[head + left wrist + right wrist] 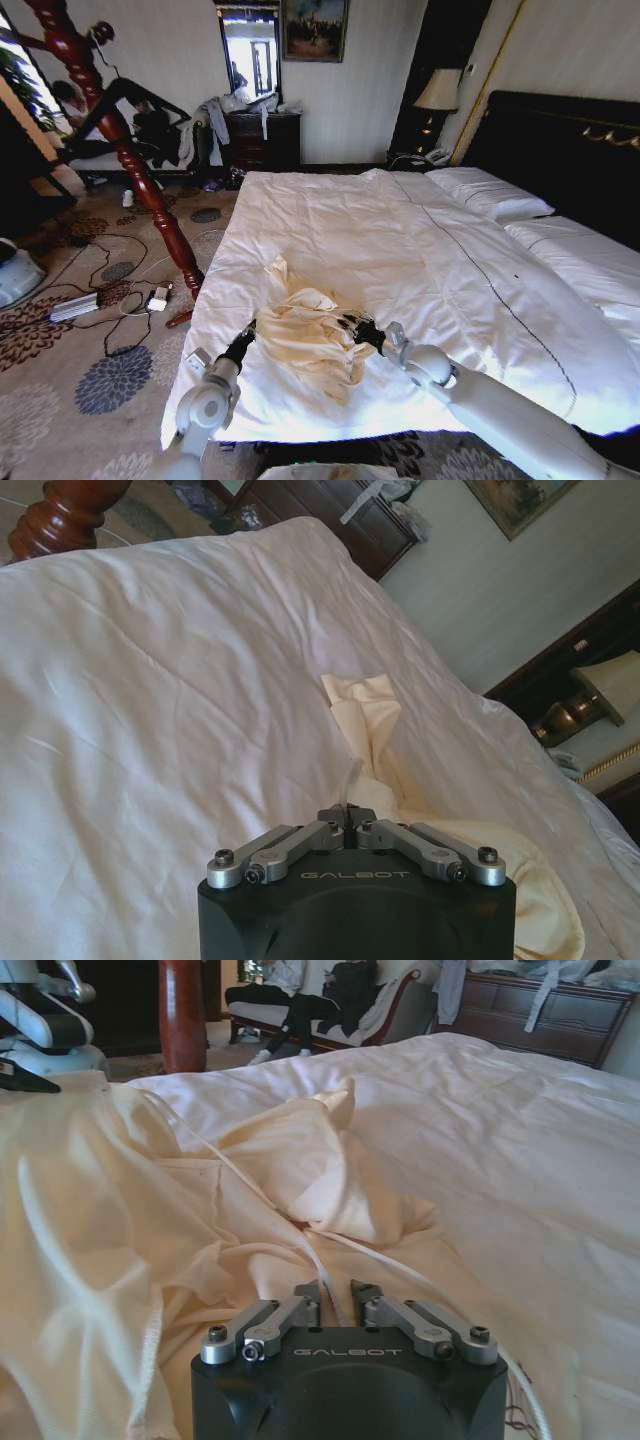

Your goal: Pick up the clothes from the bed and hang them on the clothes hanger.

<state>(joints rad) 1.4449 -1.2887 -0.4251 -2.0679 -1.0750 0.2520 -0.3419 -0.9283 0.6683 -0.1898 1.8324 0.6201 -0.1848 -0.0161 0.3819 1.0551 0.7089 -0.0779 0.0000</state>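
**Both grippers on the cream garment at the near edge of the bed**

In the head view, the cream garment [308,335] lies crumpled on the white duvet of the bed [420,250], close to the edge nearest the robot. The left gripper [246,334] touches the left border of the garment and the right gripper [352,327] touches its right border, so the cloth is between them. A red wooden post [120,140] stands on the floor beside the bed, to the left of the garment.

In the left wrist view, the left gripper [348,818] has its fingertips pressed together with a thin pale strap of the garment [368,720] passing between them. I judge that it is pinching the strap, not the main cloth, so a slow lift is better, otherwise the thin strap may slip out.

In the right wrist view, the right gripper [336,1296] has its fingertips narrow, with only a small gap, and a thin strap of the garment [250,1180] runs through this gap. The gripper is still closing on the strap. It is good to raise both arms together and level, keeping the garment spread between them, so that the shoulders stay apart for hanging
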